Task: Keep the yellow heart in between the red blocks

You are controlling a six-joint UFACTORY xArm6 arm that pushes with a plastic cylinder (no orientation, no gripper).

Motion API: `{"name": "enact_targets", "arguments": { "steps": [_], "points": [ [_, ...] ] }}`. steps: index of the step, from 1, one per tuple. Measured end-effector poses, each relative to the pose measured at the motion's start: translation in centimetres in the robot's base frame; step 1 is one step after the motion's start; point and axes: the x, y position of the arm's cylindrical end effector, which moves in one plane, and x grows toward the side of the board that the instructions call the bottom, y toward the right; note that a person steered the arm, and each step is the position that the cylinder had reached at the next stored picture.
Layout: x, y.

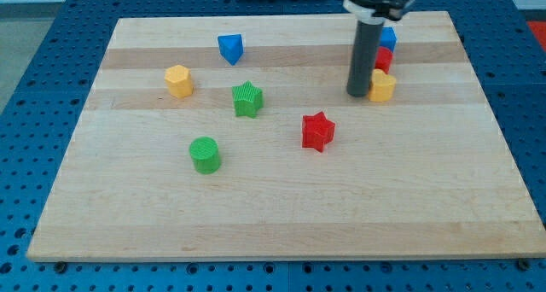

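Note:
The yellow heart (383,85) lies at the view's upper right. A small red block (384,60) touches its top side, partly hidden by the rod, shape unclear. A red star (317,131) lies apart, below and to the left of the heart. My tip (357,94) rests on the board right against the heart's left side, above and right of the red star.
A blue block (389,38) sits just above the small red block. A blue triangle-like block (230,48) is at the top centre, a yellow hexagon (178,81) at the left, a green star (247,99) at the middle and a green cylinder (205,154) below it. The wooden board (273,215) has blue pegboard around it.

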Motion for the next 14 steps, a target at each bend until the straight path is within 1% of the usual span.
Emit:
{"name": "enact_targets", "arguments": {
  "steps": [1,2,3,4,5,6,7,8,9,10,11,13,14],
  "points": [
    [0.2,1.2],
    [-0.6,-6.9],
    [1.8,-11.8],
    [6.9,-15.3],
    [9.8,-12.3],
    [11.0,-4.2],
    [9.7,-2.5],
    [8.6,-2.9],
    [12.4,-7.2],
    [10.2,-11.6],
    [8.0,-10.8],
    [5.2,-10.1],
    [6.3,-6.1]
  ]
}}
